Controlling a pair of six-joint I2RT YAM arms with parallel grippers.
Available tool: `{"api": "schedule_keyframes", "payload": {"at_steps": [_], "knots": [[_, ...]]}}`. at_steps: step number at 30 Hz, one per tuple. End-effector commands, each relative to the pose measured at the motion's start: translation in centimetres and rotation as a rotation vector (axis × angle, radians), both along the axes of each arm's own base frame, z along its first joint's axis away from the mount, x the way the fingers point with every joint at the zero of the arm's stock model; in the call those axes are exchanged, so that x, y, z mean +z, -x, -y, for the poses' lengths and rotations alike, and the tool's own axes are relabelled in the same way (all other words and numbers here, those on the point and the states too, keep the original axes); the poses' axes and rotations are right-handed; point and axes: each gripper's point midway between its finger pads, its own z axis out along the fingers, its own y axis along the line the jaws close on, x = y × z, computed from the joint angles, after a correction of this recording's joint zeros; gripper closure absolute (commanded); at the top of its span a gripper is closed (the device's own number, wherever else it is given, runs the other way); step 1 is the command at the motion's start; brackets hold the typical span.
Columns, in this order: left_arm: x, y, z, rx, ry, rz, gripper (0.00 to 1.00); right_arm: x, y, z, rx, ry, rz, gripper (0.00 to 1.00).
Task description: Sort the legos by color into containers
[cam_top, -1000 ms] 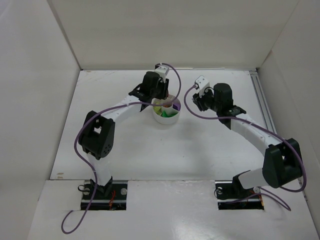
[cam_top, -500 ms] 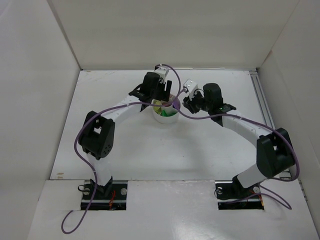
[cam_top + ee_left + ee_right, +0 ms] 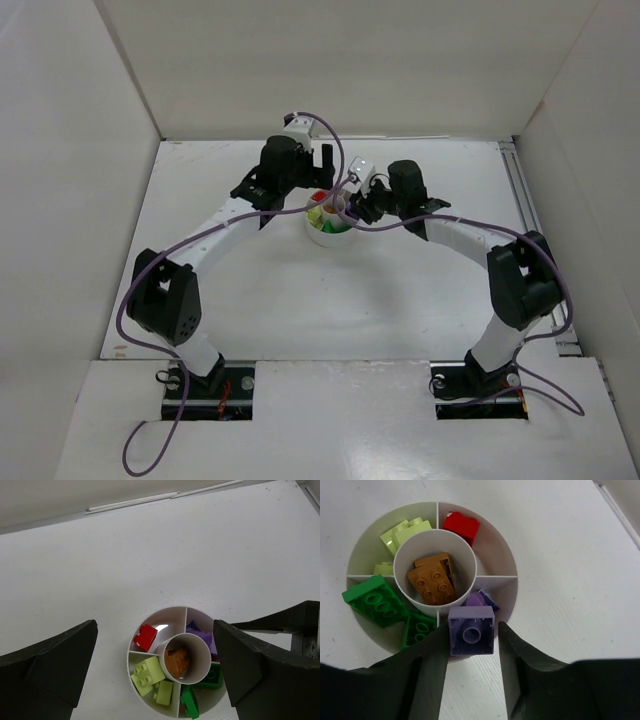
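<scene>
White round dish (image 3: 496, 555) seen mid-table, between both arms. Centre well filled with orange-brown bricks (image 3: 432, 577). Wedges occupied by lime bricks (image 3: 405, 530), red brick (image 3: 462, 526), dark green bricks (image 3: 372, 600) and purple brick (image 3: 480, 600). Light purple brick (image 3: 471, 630) loose between opening jaws of right gripper (image 3: 471, 637), over rim at purple wedge. Left gripper (image 3: 155, 625) poised above dish, jaws spread wide, released.

Right tool (image 3: 472, 636), brick (image 3: 471, 629) now over dish (image 3: 489, 522)
</scene>
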Motion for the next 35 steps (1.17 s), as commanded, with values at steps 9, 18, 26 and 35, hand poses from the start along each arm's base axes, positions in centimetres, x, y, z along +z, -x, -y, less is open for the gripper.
{"api": "schedule_keyframes", "payload": {"at_steps": [9,18,26,35], "knots": [[2.3,0.4,-2.1,0.079,0.053,0.048,0.0,4.2,-1.2,-1.1,0.025,-0.063,0.103,0.23],[3.2,2.8,-5.2,0.19,0.12,0.051,0.0,9.7,1.2,4.9,-0.16,-0.109,0.201,0.0],[0.4,6.9,-8.4,0.31,0.22,-0.071,0.0,9.6,6.0,13.0,-0.418,-0.121,0.2,0.0],[-2.9,9.7,-9.4,0.351,0.264,-0.158,0.0,7.0,10.2,17.2,-0.559,-0.09,0.198,0.0]]}}
